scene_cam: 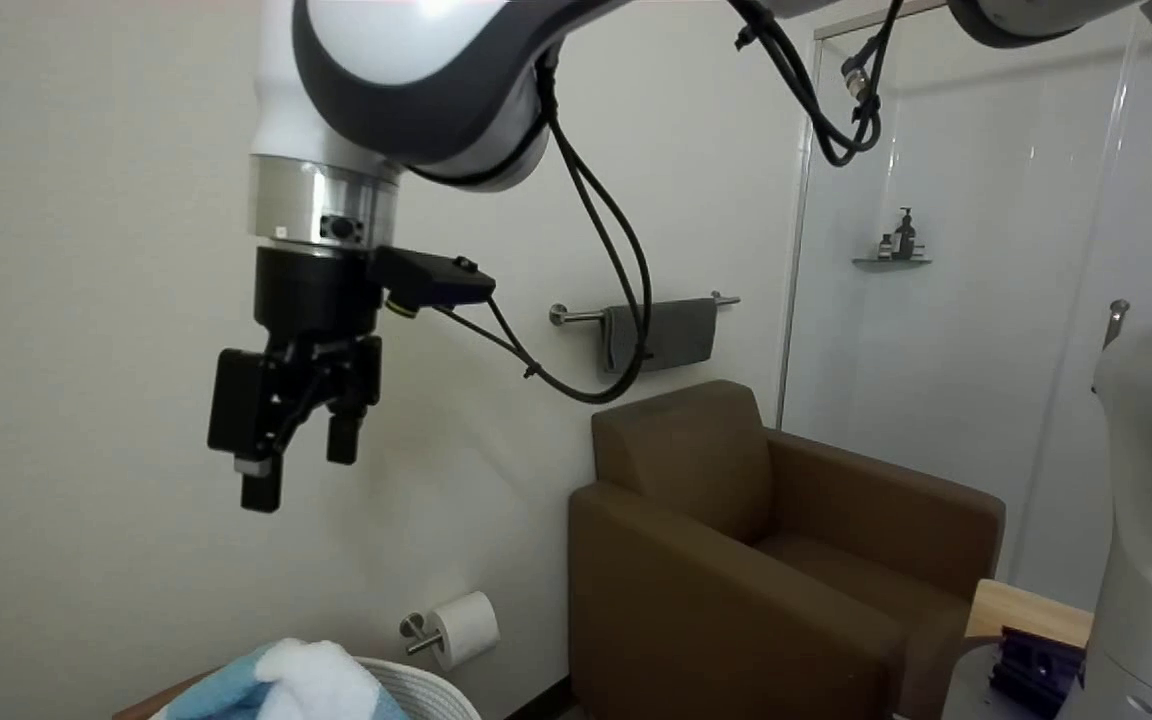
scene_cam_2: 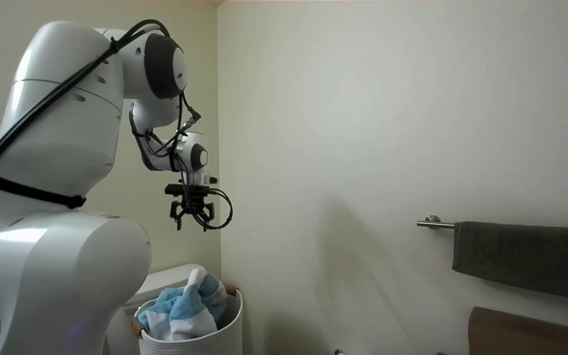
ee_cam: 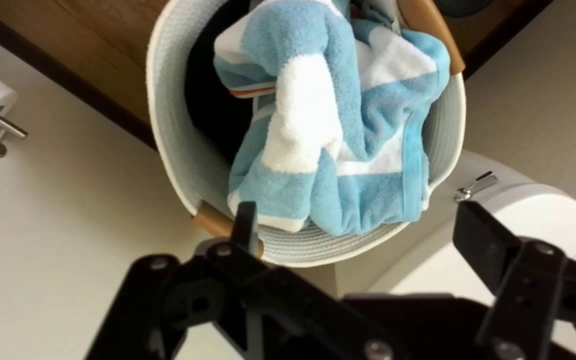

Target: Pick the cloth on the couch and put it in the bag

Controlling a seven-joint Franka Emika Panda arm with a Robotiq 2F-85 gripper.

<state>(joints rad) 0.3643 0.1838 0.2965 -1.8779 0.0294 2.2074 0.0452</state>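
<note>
Hovering under my remote control: fingers (ee_cam: pixel 485 247), one pair, spread wide, above white bag (ee_cam: pixel 169 100); blue-and-white cloth (ee_cam: pixel 313 125), heaped inside

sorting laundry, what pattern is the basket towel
Towel: light blue and white bands, clearest in the wrist view.

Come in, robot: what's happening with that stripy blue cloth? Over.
Gripper open, empty, above bag. Cloth bunched inside, poking out on top. Nothing seen in the way between them.
</note>
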